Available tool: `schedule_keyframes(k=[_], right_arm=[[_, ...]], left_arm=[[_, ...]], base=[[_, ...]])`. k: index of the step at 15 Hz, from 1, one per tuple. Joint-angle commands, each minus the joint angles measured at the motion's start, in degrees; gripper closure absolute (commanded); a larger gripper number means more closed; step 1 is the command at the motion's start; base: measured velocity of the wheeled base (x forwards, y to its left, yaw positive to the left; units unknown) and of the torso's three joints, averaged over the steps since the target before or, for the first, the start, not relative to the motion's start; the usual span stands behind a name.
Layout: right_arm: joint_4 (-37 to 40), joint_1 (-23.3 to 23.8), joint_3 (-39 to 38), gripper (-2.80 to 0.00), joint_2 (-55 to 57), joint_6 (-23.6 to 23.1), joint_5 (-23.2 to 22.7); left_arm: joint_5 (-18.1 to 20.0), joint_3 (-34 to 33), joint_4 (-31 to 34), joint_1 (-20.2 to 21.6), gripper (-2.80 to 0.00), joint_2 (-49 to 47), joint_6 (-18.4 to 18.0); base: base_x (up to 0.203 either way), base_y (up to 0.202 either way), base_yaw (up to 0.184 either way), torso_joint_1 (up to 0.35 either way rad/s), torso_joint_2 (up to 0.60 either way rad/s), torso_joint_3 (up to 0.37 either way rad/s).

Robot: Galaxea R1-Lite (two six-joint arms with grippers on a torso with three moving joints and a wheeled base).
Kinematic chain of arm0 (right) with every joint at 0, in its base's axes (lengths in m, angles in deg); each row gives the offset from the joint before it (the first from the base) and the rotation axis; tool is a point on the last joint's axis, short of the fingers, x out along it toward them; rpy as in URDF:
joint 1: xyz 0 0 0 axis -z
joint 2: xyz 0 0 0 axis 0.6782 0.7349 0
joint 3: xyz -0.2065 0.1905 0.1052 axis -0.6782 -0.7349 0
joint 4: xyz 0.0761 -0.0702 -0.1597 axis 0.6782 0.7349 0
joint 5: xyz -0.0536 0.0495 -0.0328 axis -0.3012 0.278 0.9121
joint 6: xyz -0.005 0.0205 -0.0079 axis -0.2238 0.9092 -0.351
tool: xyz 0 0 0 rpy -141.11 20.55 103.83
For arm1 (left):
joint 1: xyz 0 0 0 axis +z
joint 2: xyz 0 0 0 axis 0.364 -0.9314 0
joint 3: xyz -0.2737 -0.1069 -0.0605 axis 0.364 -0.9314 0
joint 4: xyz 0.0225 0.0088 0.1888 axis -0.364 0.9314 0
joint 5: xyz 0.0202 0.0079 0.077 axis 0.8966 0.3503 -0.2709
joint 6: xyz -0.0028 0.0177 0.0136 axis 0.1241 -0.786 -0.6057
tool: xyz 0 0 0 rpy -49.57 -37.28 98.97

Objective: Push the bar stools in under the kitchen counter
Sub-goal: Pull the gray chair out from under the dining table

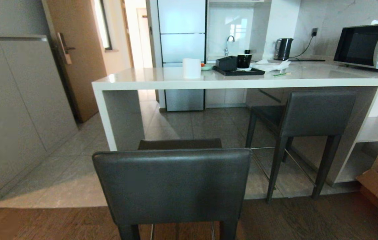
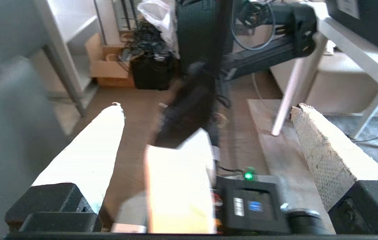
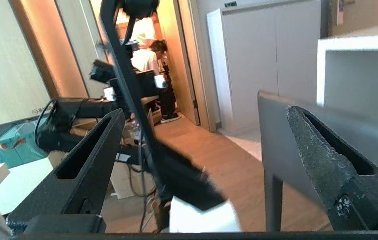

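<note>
Two bar stools (image 1: 172, 183): near one outside kitchen counter (image 1: 209, 81), other tucked under; both grippers (image 2: 205, 110) (image 3: 205, 111) spread wide, empty.

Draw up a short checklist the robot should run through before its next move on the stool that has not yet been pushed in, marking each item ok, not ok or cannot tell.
1. Near stool centred in front of the robot: ok.
2. Far stool already under the counter: ok, its seat is beneath the top.
3. Floor between the near stool and the counter free of things: ok as far as shown.
4. Left gripper jaws open, holding nothing: ok.
5. Right gripper jaws open, beside the stool's backrest: ok.
6. Either gripper touching the backrest: cannot tell; neither shows in the head view.
</note>
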Motion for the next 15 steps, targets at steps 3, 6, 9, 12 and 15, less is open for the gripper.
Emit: schedule_keyframes(k=[3, 6, 9, 12, 15], right_arm=[[1.2, 0.6, -1.8, -2.8, -7.2, -0.7, 4.4], [1.6, 0.6, -2.1, -2.8, -7.2, -0.5, 4.2], [2.0, 0.6, -1.8, -2.8, -7.1, -0.5, 4.1], [2.0, 0.6, -1.5, -2.8, -7.1, -0.5, 4.2], [1.8, 0.6, -1.5, -2.8, -7.2, -0.5, 4.2]], left_arm=[[-1.1, -3.8, 7.1, 0.0, -2.8, 19.0, 4.4], [-4.1, -4.0, 24.2, 0.1, -2.8, 30.9, 5.4], [-6.7, -4.1, 27.0, 0.1, -2.8, 31.9, 5.1], [-11.9, -4.3, 26.9, 0.1, -2.8, 32.2, 4.6], [-12.6, -6.7, 26.5, 0.0, -2.8, 34.7, 4.5]], base=[[0.0, 0.0, 0.0, 0.0, 0.0, 0.0], [0.0, 0.0, 0.0, 0.0, 0.0, 0.0], [0.0, 0.0, 0.0, 0.0, 0.0, 0.0], [0.0, 0.0, 0.0, 0.0, 0.0, 0.0], [0.0, 0.0, 0.0, 0.0, 0.0, 0.0]])
